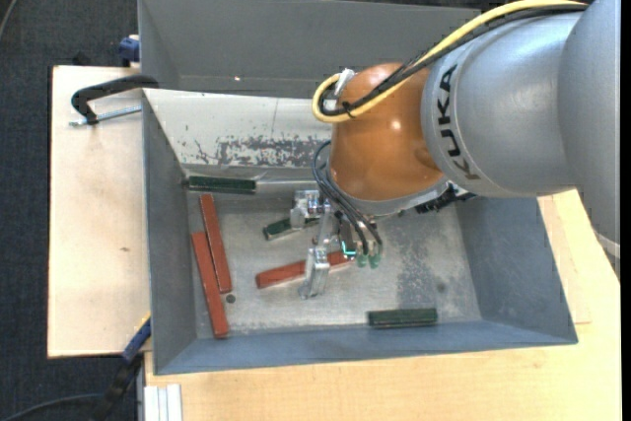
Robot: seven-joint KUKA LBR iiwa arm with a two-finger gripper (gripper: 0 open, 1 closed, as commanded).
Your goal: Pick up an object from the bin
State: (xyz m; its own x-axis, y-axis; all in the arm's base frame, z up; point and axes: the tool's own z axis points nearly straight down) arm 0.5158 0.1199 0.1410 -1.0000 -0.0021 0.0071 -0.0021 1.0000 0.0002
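**Gripper down in the bin, nothing lifted yet**

From where I stand, the pick is not done. The arm reaches in from the right, its orange cover [380, 148] hanging over the middle of the grey bin [296, 15]. The gripper [317, 256] sits low, close to the floor. I cannot tell whether it is open or closed, because the cover and the cabling at the wrist hide too much of it. I see nothing raised off the floor, and I cannot make out anything gripped.

The thing nearest to it is a short red-brown block [279, 278], lying flat near the middle of the floor, a little toward the front. It passes behind the gripper's lower metal tip; they look to be touching, or very nearly so. The rest of the block sticks out to the left and right. A small dark green piece [278, 229] lies just behind the block, just left of the gripper.

Everything else is well apart from it. Two long red-brown sticks [210, 261] lie side by side along the left wall. One dark green bar [222, 182] lies at the back left, and another dark green bar [402, 316] against the front wall.

As I judge it, the approach is made; closing on something and lifting it clear are what remain.
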